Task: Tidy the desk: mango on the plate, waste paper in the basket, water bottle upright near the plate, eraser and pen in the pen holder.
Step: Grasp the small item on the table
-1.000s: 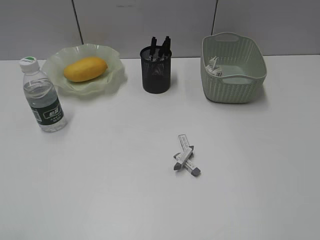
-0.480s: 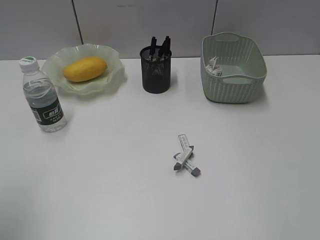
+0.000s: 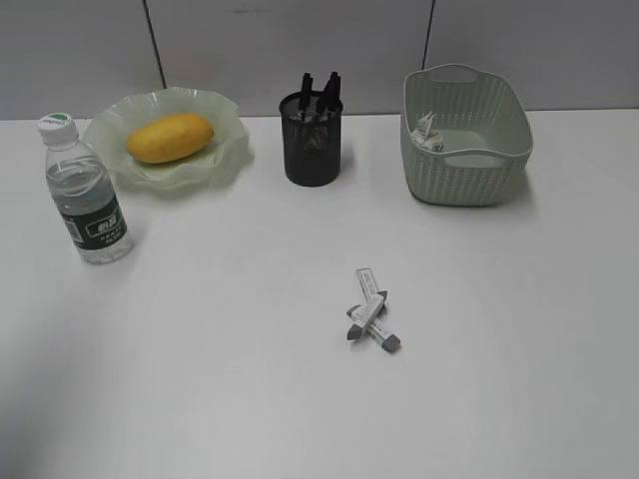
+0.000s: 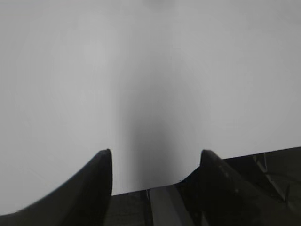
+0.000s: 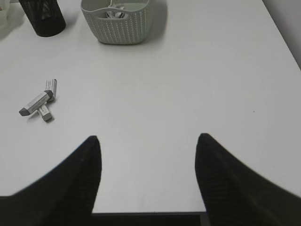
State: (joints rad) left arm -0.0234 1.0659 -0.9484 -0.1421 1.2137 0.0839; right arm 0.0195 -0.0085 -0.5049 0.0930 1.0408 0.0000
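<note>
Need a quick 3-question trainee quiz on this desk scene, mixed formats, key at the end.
1. True or false: the mango lies on the plate.
2. Which task items are not yet put away? A) waste paper B) erasers C) bottle
3. Fill in: the erasers lie crossed on the desk, while pens already stand in the ____.

Key: 1 true; 2 B (paper sits in the basket, the bottle stands upright by the plate); 3 pen holder.

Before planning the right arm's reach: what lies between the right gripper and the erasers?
Only bare desk separates the right gripper from the erasers, per the right wrist view.
</note>
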